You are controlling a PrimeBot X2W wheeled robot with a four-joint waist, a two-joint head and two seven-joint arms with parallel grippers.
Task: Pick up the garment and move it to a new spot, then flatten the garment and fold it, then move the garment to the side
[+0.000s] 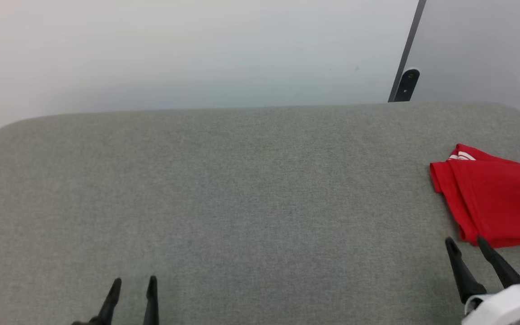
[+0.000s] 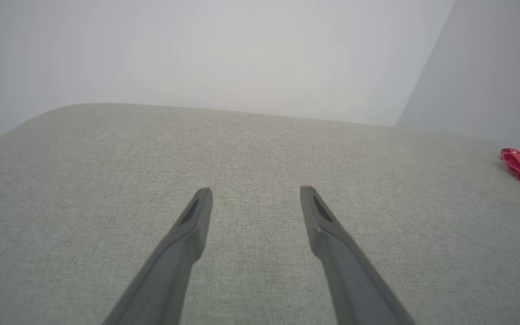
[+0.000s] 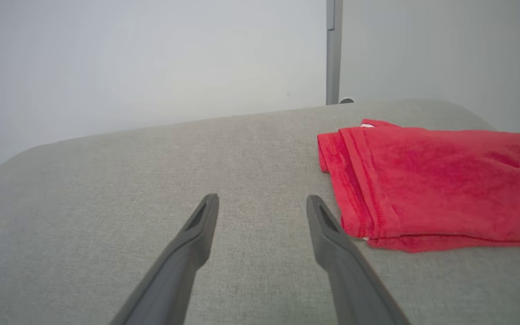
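Red garment (image 1: 499,203), perhaps white-trimmed; grey-green surface (image 1: 242,189)

The head camera looks steeply down on the grey worktop (image 1: 242,189) — pale wall (image 1: 174,49) behind. Both wrist cameras sit low, close to its surface, facing that wall; all three share the red shirt (image 1: 497,201).

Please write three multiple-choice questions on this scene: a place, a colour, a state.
1. Where on the grey surface does the garment lie? A. robot's right side B. middle C. robot's left side
2. Its main colour? A. blue B. red C. green
3. The right gripper is? A. open, empty B. shut on the garment C. shut, empty
Key: 1A, it lies at the head view's right edge; 2B, the cloth is red; 3A, fingers apart, bare surface between.
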